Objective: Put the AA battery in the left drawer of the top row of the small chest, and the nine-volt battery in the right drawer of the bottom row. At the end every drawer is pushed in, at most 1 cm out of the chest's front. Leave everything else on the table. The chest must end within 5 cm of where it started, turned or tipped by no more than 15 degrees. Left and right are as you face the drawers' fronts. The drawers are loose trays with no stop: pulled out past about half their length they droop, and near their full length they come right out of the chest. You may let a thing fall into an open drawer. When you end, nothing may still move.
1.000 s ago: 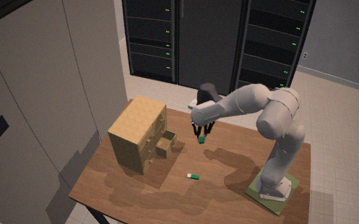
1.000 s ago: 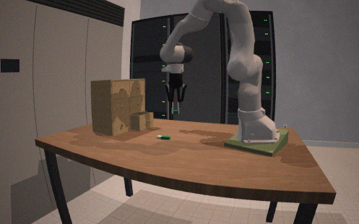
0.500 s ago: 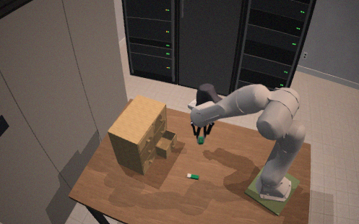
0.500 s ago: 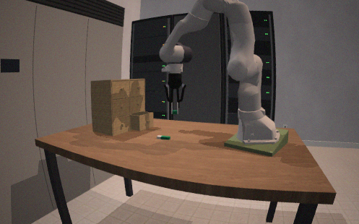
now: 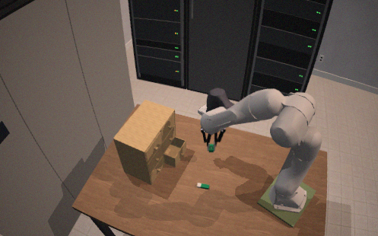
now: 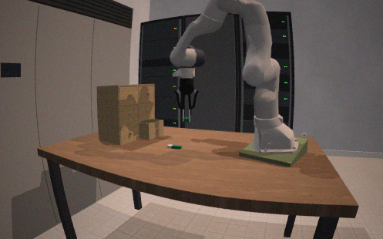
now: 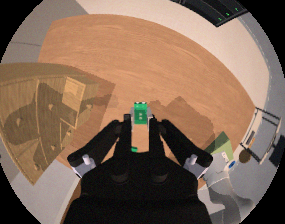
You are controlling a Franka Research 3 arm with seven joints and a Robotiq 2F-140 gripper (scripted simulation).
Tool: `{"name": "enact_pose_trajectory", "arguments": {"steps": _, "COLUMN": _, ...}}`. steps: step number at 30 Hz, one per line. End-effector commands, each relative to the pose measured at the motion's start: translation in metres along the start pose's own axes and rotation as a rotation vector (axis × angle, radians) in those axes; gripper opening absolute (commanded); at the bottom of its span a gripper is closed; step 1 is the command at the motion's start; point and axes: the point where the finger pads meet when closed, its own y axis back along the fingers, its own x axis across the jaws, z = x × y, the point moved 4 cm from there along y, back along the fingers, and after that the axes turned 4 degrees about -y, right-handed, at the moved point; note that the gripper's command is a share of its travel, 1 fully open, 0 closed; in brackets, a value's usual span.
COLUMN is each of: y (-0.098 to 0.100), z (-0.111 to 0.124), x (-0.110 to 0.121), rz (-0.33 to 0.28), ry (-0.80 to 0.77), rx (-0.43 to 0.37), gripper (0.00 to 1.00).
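Note:
My gripper [image 5: 211, 146] is shut on the nine-volt battery [image 5: 211, 148], a small green block. It hangs well above the table, to the right of the chest's front. The battery shows between the fingertips in the wrist view [image 7: 140, 115] and in the exterior view [image 6: 186, 119]. The wooden chest [image 5: 145, 138] stands at the table's left. Its bottom-row right drawer [image 5: 175, 151] is pulled out and looks empty; it also shows in the exterior view [image 6: 151, 129]. The other drawers look pushed in. The AA battery [image 5: 203, 186], white and green, lies on its side on the table, in front of the chest [image 6: 174, 146].
My arm's base stands on a green pad [image 5: 287, 199] at the table's right end. A grey cabinet wall [image 5: 48, 87] is close behind the chest. Server racks [image 5: 223, 42] stand beyond the table's far edge.

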Motion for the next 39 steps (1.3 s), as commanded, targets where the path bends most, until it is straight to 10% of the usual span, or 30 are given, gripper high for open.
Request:
{"name": "enact_pose_trajectory", "arguments": {"steps": 1, "y": -0.0002, "z": 0.006, "x": -0.004, "rz": -0.001, "ry": -0.12, "rx": -0.002, "gripper": 0.14}}
{"name": "enact_pose_trajectory", "arguments": {"steps": 39, "y": -0.0002, "z": 0.011, "x": -0.0076, "rz": -0.001, "ry": -0.241, "rx": -0.002, "gripper": 0.14}}
